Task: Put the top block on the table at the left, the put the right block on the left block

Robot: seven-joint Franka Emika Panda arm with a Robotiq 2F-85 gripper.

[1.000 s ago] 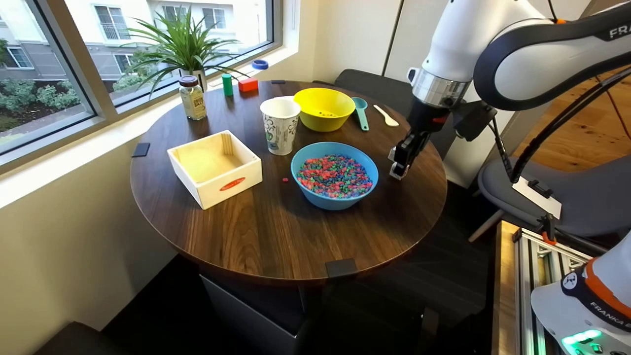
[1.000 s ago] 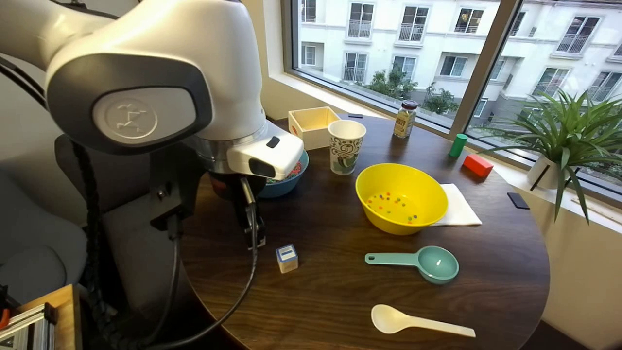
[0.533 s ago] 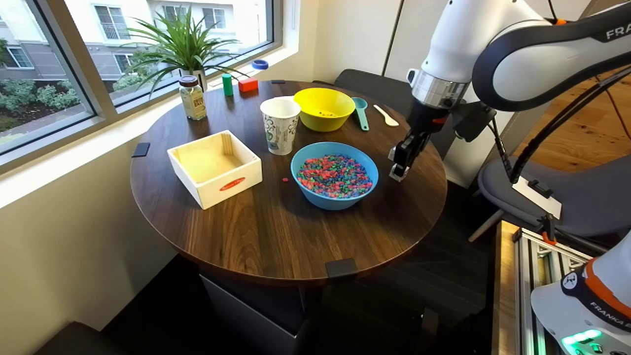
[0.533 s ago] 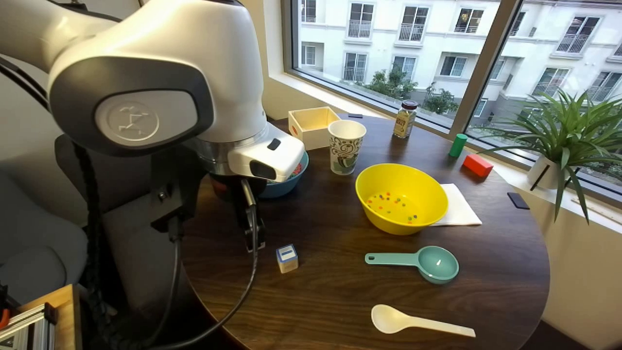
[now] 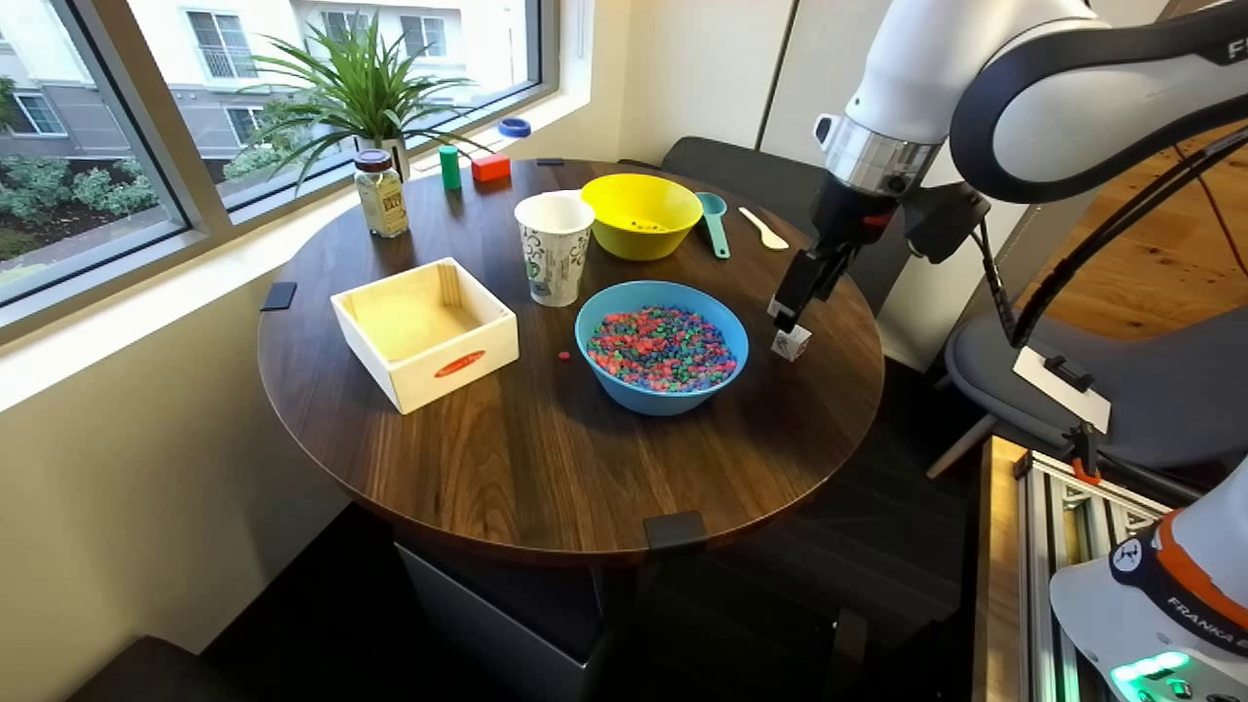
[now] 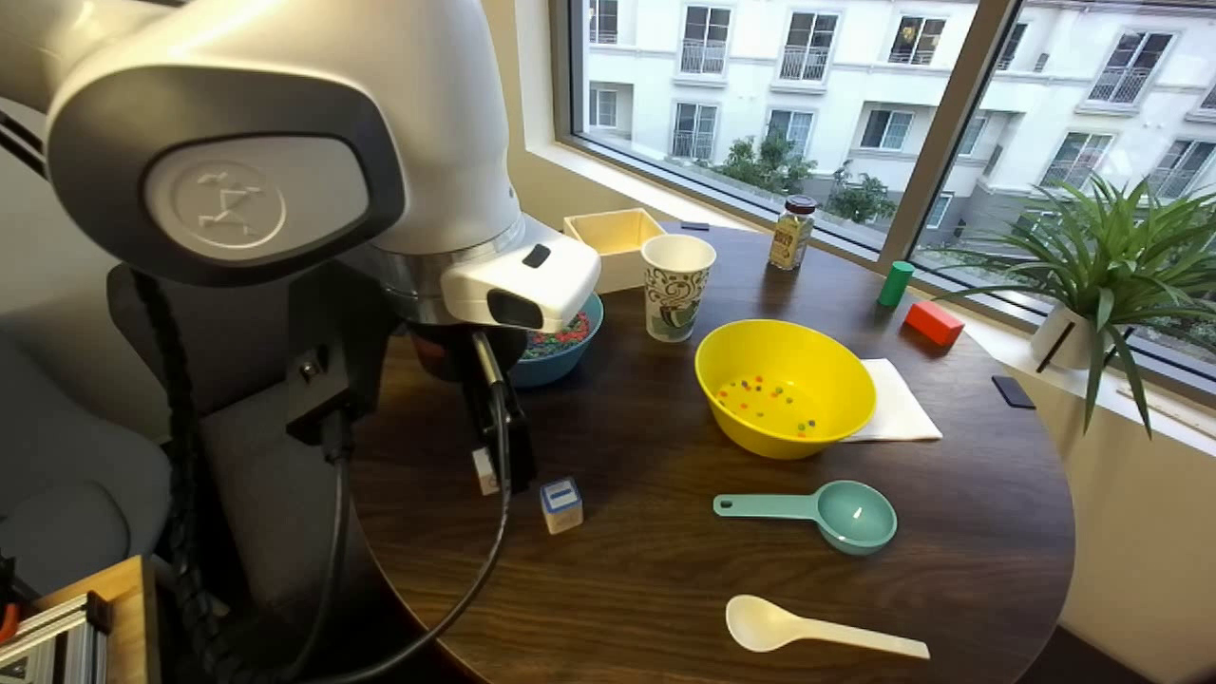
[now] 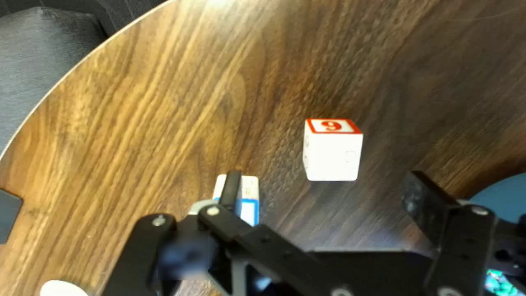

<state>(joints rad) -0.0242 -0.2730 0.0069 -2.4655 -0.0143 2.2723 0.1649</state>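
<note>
A white block with a red-edged face marked 9 (image 7: 333,157) stands on the dark round table (image 5: 546,458). Between and just beyond the fingertips in the wrist view, it touches neither finger. Apart from it is a block with blue edges (image 7: 249,209), partly hidden behind one finger. An exterior view puts the white block (image 6: 485,472) to the left of the blue-edged block (image 6: 561,505). My gripper (image 7: 326,195) is open and empty, a little above the table. In an exterior view the gripper (image 5: 792,314) hovers directly over the white block (image 5: 791,341); the blue-edged one is hidden there.
A blue bowl of small beads (image 5: 663,341) stands close beside the gripper. Farther off are a yellow bowl (image 6: 785,389), a paper cup (image 6: 676,285) and a pale wooden box (image 5: 426,334). A teal scoop (image 6: 855,516) and a cream spoon (image 6: 817,629) lie near the blue-edged block.
The fingers have opened and the gripper has risen slightly. The white block now shows beneath it, where the fingertips were before. The blue-edged block has not moved.
</note>
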